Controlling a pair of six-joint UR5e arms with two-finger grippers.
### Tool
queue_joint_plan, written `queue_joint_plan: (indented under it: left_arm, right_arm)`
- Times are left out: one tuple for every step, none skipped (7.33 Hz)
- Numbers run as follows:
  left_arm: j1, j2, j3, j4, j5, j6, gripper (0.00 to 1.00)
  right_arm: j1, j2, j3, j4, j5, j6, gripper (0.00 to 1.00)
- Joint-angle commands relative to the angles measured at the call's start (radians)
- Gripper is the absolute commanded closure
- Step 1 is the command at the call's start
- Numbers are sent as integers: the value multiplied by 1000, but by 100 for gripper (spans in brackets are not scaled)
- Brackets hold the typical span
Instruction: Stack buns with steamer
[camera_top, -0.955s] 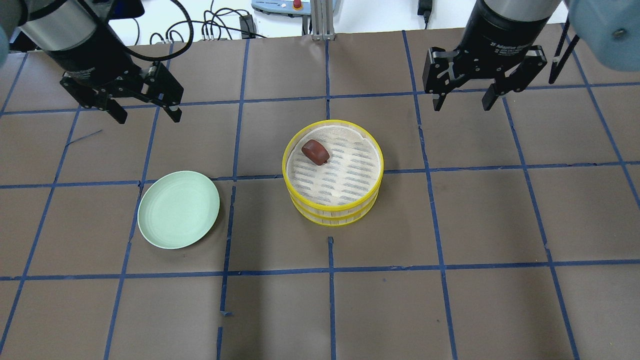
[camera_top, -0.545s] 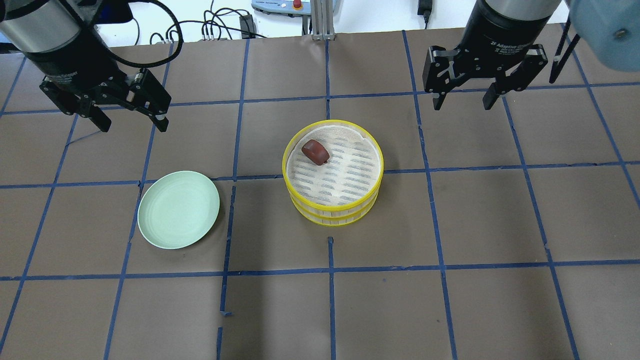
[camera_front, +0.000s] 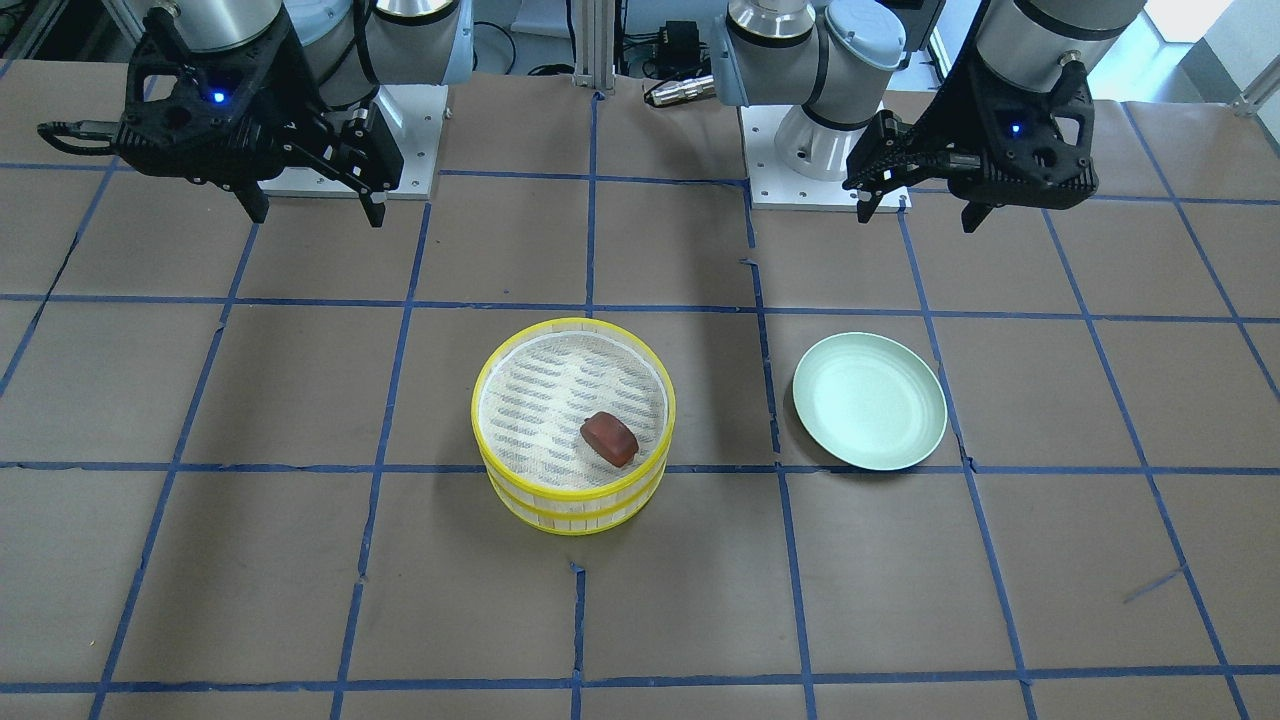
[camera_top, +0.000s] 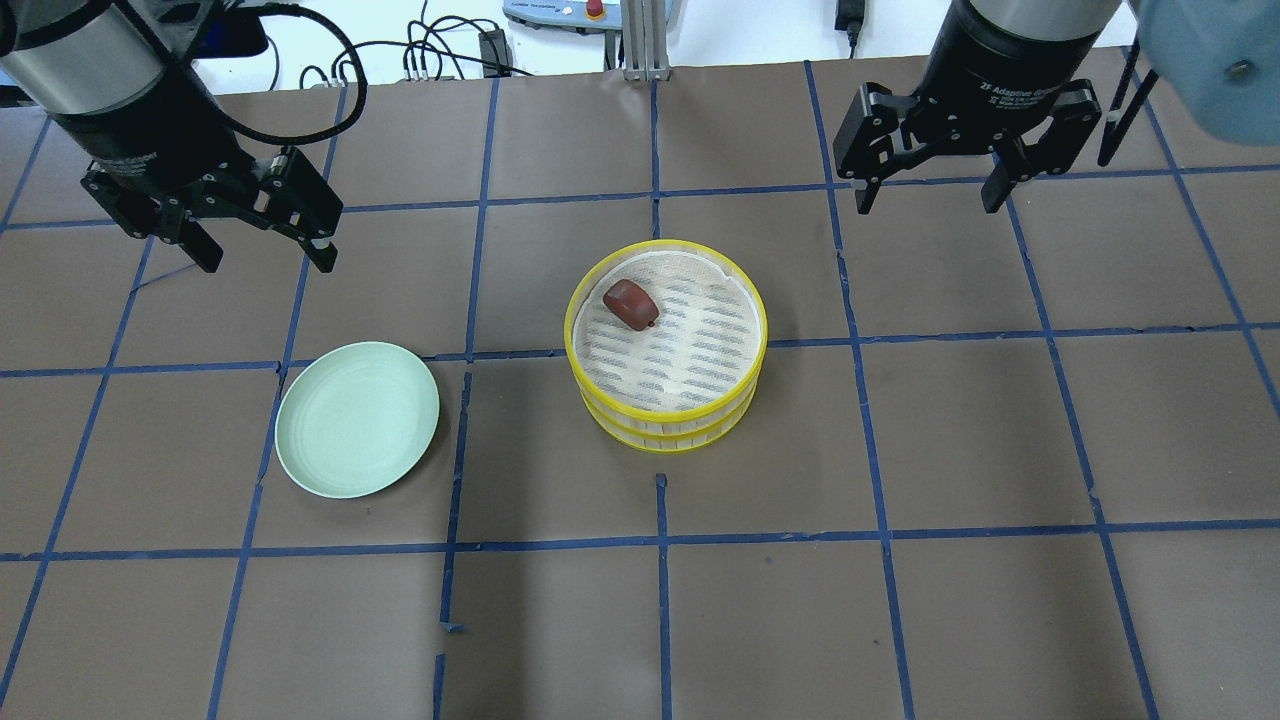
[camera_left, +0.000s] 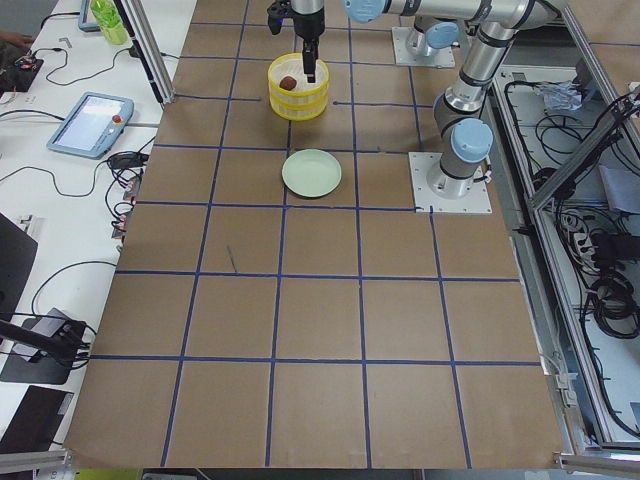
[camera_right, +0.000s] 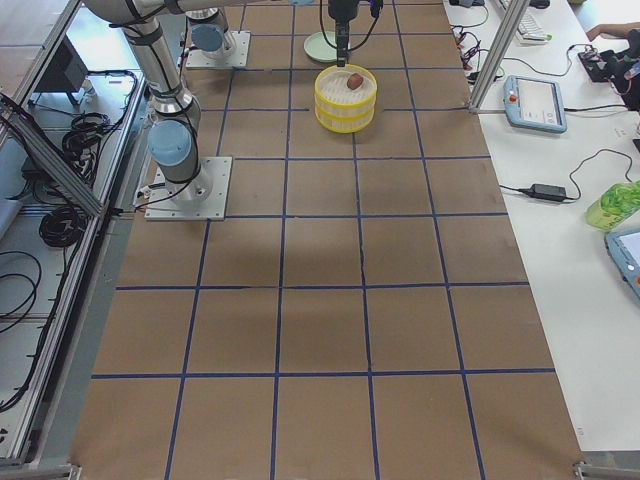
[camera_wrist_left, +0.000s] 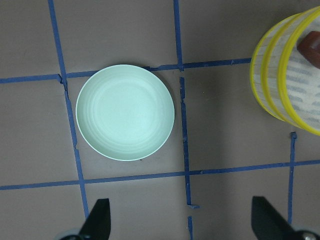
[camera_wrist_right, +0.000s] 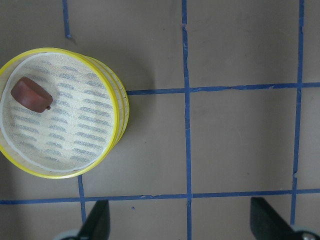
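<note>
A yellow two-tier steamer (camera_top: 668, 428) stands at the table's middle. A reddish-brown bun (camera_top: 630, 303) lies in its top tier, near the far left rim. It also shows in the front view (camera_front: 609, 438) and the right wrist view (camera_wrist_right: 31, 94). The white bun is hidden or out of view. My left gripper (camera_top: 268, 255) is open and empty, raised behind the green plate (camera_top: 357, 418). My right gripper (camera_top: 928, 200) is open and empty, raised to the far right of the steamer.
The green plate is empty and sits left of the steamer; it shows in the left wrist view (camera_wrist_left: 125, 112). Blue tape lines cross the brown table cover. Cables and a controller lie beyond the far edge.
My left gripper has moved to the left and a little toward the near side. My right gripper's fingers have spread slightly wider. The steamer, bun and plate have not moved.
</note>
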Motion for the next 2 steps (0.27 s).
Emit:
queue_joint_plan:
  left_arm:
    - [0, 1, -1, -1, 2, 4, 0]
    - [1, 1, -1, -1, 2, 4, 0]
  right_arm:
    - [1, 0, 1, -1, 0, 0, 0]
    - [1, 0, 1, -3, 2, 0, 0]
